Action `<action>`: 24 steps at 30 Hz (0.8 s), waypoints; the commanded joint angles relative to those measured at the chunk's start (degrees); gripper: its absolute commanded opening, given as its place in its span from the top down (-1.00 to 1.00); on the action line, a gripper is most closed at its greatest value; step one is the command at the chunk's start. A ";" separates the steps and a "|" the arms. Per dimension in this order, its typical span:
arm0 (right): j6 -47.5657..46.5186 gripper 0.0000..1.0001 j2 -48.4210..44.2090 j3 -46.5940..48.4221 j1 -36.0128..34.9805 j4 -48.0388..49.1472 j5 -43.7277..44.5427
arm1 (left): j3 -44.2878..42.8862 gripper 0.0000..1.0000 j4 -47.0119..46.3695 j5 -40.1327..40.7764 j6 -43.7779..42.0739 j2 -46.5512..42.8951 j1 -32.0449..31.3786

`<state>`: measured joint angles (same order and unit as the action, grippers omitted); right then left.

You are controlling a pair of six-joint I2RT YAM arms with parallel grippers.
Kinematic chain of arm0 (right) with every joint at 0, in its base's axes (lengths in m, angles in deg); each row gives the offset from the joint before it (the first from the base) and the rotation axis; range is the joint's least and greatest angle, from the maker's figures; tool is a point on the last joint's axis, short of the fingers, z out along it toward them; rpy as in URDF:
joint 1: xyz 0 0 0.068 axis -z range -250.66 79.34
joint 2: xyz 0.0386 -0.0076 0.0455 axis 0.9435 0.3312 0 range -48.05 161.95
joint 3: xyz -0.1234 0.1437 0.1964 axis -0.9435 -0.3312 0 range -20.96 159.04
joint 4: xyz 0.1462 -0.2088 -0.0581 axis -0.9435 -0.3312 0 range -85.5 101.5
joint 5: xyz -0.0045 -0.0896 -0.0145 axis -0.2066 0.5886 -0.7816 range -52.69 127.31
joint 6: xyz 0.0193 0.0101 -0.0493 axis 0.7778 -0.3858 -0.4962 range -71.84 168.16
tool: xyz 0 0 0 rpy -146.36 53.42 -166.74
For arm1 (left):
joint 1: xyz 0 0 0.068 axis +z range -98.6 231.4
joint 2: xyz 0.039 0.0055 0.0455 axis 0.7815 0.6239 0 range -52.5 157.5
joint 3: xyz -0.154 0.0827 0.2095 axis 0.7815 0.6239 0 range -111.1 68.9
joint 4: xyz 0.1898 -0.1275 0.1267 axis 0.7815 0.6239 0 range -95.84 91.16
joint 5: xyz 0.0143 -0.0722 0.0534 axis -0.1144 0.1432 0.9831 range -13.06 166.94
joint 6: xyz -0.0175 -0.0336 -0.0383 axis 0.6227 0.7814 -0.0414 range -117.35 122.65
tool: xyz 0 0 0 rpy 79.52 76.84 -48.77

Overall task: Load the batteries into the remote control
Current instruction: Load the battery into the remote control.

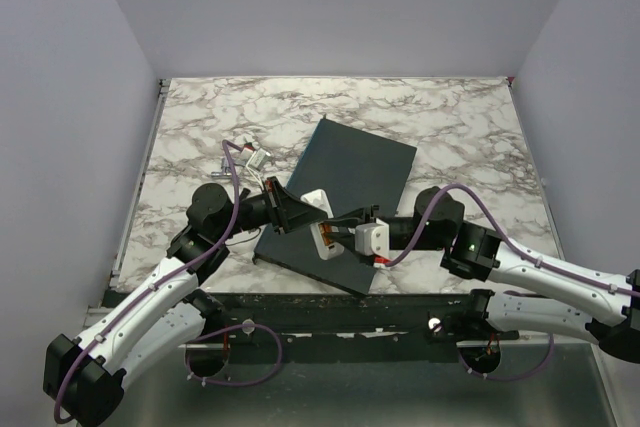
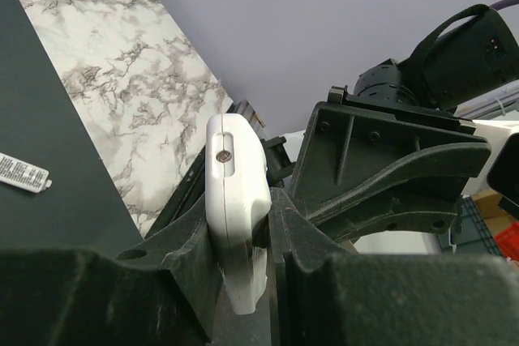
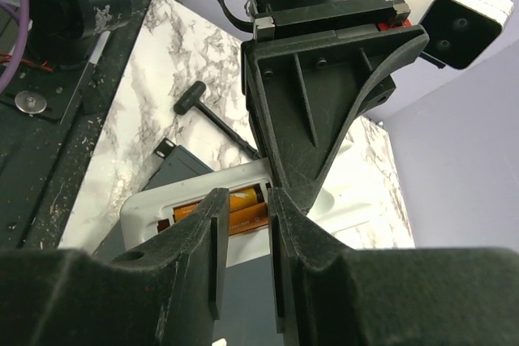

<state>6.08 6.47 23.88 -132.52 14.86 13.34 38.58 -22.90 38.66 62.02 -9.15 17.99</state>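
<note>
Left hand clamped on remote control. Right hand narrowly apart, tips just over the batteries in its bay.

Orange batteries in the bay of the white remote control, just beyond the right end effector

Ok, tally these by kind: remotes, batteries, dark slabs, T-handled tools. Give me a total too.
Remote: 1
Batteries: 2, showing in the remote's bay
Dark slab: 1
T-handled tool: 1
Total: 5
</note>
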 commanded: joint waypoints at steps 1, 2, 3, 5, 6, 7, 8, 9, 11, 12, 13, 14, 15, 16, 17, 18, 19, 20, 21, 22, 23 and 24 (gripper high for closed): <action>0.06 0.37 -0.79 -1.42 0.19 -0.89 2.16 | -1.73 1.00 -2.80 -1.71 0.13 -0.66 -0.24; 0.20 0.38 -0.82 -1.50 0.25 -0.98 2.06 | -1.74 1.00 -2.80 -1.67 0.13 -0.64 -0.24; 0.46 0.39 -1.00 -1.58 0.25 -1.07 1.99 | -1.82 1.00 -2.85 -1.67 0.13 -0.73 -0.21; 0.83 0.40 -1.31 -1.77 0.25 -1.41 1.99 | -1.77 1.00 -2.89 -1.61 0.08 -0.81 -0.20; 0.91 0.40 -1.26 -1.77 0.21 -1.63 1.92 | -1.90 1.00 -2.89 -1.62 0.04 -0.88 -0.19; 0.99 0.40 -1.31 -1.77 0.24 -2.06 1.82 | -1.88 1.00 -2.89 -1.62 0.00 -0.90 -0.17; 1.03 0.40 -1.20 -1.76 0.22 -2.39 1.65 | -1.91 1.00 -2.88 -1.71 -0.05 -0.98 -0.17; 1.14 0.40 -1.04 -1.77 0.23 -2.72 1.40 | -1.90 1.00 -2.89 -1.74 -0.05 -1.03 -0.22; 1.43 0.40 -0.75 -1.77 0.25 -3.21 0.80 | -1.85 1.00 -2.89 -1.74 -0.14 -1.08 -0.25; 1.47 0.40 -0.57 -1.76 0.25 -3.19 0.60 | -1.95 1.00 -2.89 -1.78 -0.21 -1.10 -0.24; 1.52 0.40 -0.36 -1.77 0.22 -3.26 0.43 | -1.98 1.00 -2.89 -1.73 -0.22 -1.17 -0.19; 1.60 0.41 -0.20 -1.75 0.18 -3.27 0.32 | -1.94 1.00 -2.90 -1.76 -0.31 -1.26 -0.17; 1.57 0.41 -0.13 -1.73 0.25 -3.27 0.32 | -2.06 1.00 -2.89 -1.72 -0.40 -1.33 -0.20; 1.67 0.41 -0.08 -1.66 0.25 -4.65 0.24 | -2.04 1.00 -2.85 -1.74 -0.48 -1.34 -0.24; 1.74 0.42 -0.15 -1.76 0.23 -4.99 0.17 | -2.09 1.00 -2.81 -1.71 -0.56 -1.49 -0.24; 1.79 0.42 -0.19 -1.77 0.18 -5.24 0.15 | -2.13 1.00 -2.72 -1.71 -0.71 -1.52 -0.25; 1.83 0.42 -0.24 -1.75 0.21 -5.51 0.07 | -2.21 1.00 -2.59 -1.73 -0.83 -1.54 -0.21; 1.91 0.42 -0.26 -1.75 0.19 -5.87 -0.07 | -2.35 1.00 -2.45 -1.75 -0.99 -1.58 -0.25; 1.96 0.42 -0.21 -1.73 0.24 -6.28 -0.19 | -2.32 1.00 -2.37 -1.75 -1.01 -1.66 -0.25; 2.08 0.43 -0.21 -1.69 0.25 -6.57 -0.41 | -2.35 1.00 -2.36 -1.68 -1.10 -1.64 -0.25; 2.22 0.43 -0.21 -1.75 0.20 -6.99 -0.75 | -2.40 1.00 -2.36 -1.65 -1.10 -1.59 -0.22; 2.40 0.43 -0.16 -1.77 0.25 -7.24 -1.00 | -2.38 1.00 -2.36 -1.62 -1.10 -1.56 -0.23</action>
<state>6.76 5.84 23.33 -132.52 14.22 13.67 38.58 -22.40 38.51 61.08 -9.26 17.99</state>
